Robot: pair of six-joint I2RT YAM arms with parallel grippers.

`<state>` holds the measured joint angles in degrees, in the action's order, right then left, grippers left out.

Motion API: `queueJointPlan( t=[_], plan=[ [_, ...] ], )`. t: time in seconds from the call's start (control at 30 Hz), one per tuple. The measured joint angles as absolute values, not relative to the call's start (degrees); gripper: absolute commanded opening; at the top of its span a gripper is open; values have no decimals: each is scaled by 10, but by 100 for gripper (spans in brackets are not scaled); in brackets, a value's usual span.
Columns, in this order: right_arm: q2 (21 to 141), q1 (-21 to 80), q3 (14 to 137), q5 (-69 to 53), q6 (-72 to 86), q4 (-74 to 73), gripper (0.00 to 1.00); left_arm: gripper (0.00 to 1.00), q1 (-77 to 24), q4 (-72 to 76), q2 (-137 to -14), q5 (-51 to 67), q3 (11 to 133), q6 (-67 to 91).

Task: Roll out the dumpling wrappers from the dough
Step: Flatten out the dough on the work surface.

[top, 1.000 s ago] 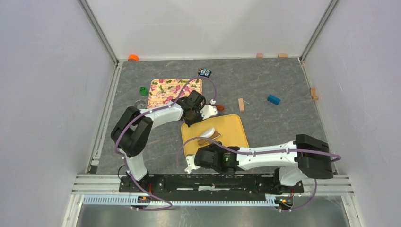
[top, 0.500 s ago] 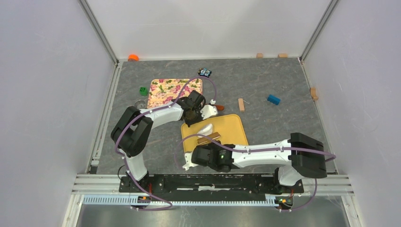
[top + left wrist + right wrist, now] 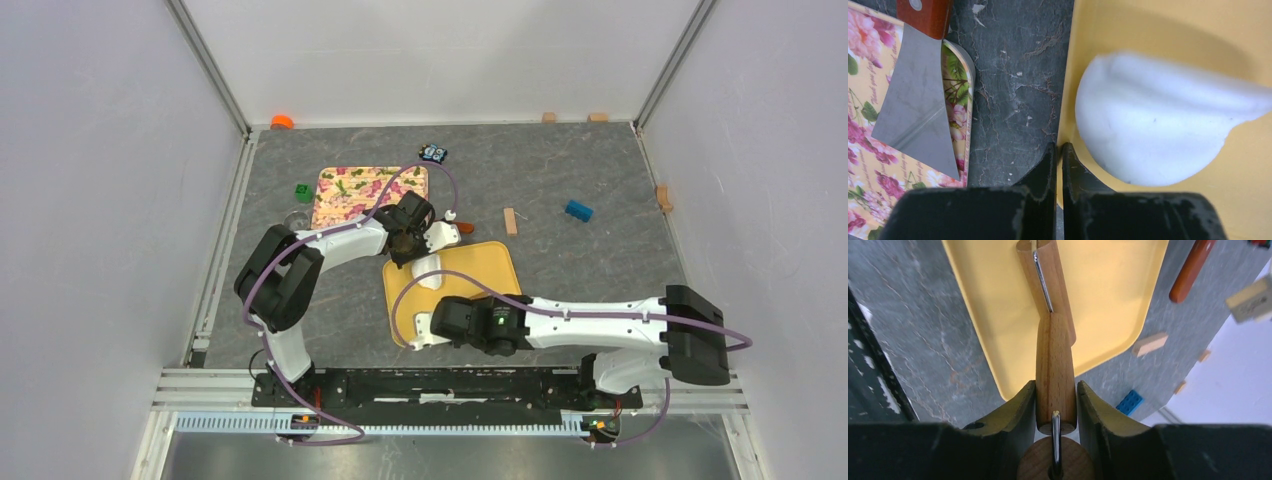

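The dough [image 3: 1158, 125] is a smooth white lump, rounded on one side and drawn out to a thin flap on the other. It lies on the yellow cutting board [image 3: 1173, 30], close to that board's edge.

The left claw [image 3: 1058, 150] has its fingers pressed together with the yellow board's rim between them. Its tips sit at the yellow board's rim, just beside the dough.

The right claw [image 3: 1055, 390] is clamped on the handle of a wooden rolling pin [image 3: 1054, 360], which reaches out over the yellow board from its near edge.

On the far side of the left claw, a scraper [image 3: 913, 115] with a steel blade and a reddish wooden handle lies with its blade across the corner of a floral cutting board [image 3: 863, 150]. A strip of dark grey stone-patterned counter [image 3: 1013, 75] separates the two boards.

Farther out on the counter lie a small wooden block [image 3: 510, 220] and a blue brick [image 3: 578, 210], both apart from the yellow board.
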<state>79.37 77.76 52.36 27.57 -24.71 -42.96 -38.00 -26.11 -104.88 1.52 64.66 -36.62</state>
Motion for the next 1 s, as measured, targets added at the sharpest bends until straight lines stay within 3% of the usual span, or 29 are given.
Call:
queueJointPlan(
  t=[0.43,0.8,1.0],
  plan=[
    [767,702,553,351,-241,-449,0,2,-372,-267,-1043,25,651,-366],
    [797,783,655,367,-239,-416,0,2,-331,-290,-1044,100,662,-365],
    [816,751,646,387,-237,-400,0,2,-315,-307,-1048,124,669,-365]
  ],
)
